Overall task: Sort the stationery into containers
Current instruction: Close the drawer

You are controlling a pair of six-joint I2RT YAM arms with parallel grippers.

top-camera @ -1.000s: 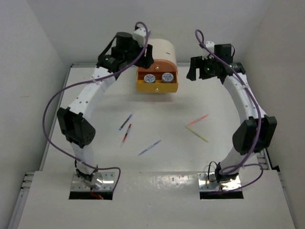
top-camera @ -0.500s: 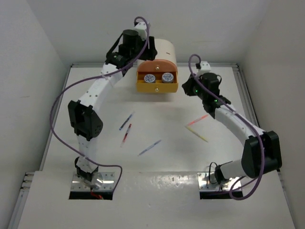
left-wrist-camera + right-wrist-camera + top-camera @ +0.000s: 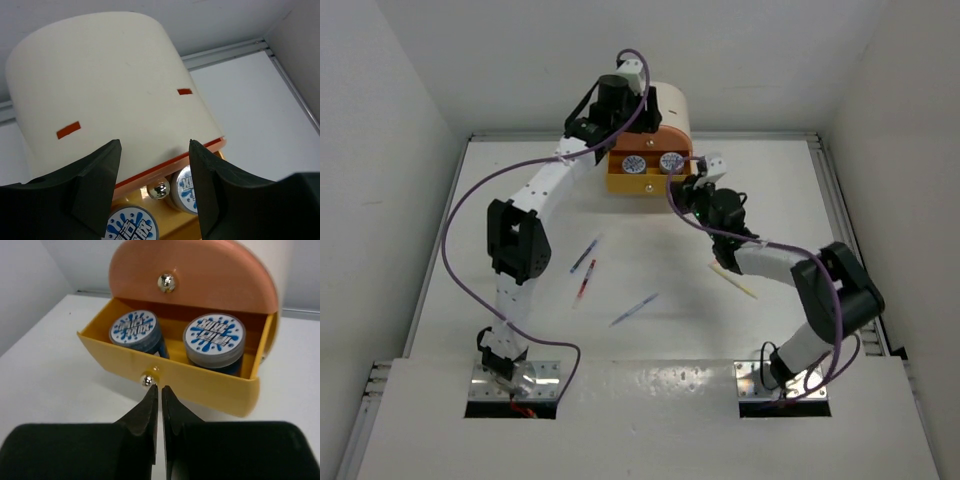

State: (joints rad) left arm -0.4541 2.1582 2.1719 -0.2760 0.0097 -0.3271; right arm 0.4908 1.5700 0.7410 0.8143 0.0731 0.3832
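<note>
While judging the step in hand to be the shutting of the yellow drawer (image 3: 200,385), note the right gripper (image 3: 160,390) pressed together and pinching nothing, tips just under and to the right of the drawer's small knob (image 3: 146,380), close to the front panel but not clearly touching it. See the drawer pulled out of the cream box (image 3: 100,75), with two round blue-white pieces (image 3: 132,326) standing side by side inside, and the orange drawer (image 3: 200,275) above it closed. Find the left gripper (image 3: 155,150) spread wide over the arched top of the box near its front edge, gripping nothing; cannot tell whether touching the top or just hovering. Count the other stationery lying loose on the table (image 3: 660,240), well apart from the box: a blue-purple pen (image 3: 584,255), a red pen (image 3: 585,281) just beside it, a second blue-purple pen (image 3: 634,309), a yellow stick (image 3: 733,281) beside the right arm. Judge the sort barely begun. For the next move, set the closed tips flat against the yellow front and drive straight in along the drawer's line, keeping off the knob to avoid skidding sideways; brace the box from above with the left gripper to stop it sliding back. Then go for the pens
</note>
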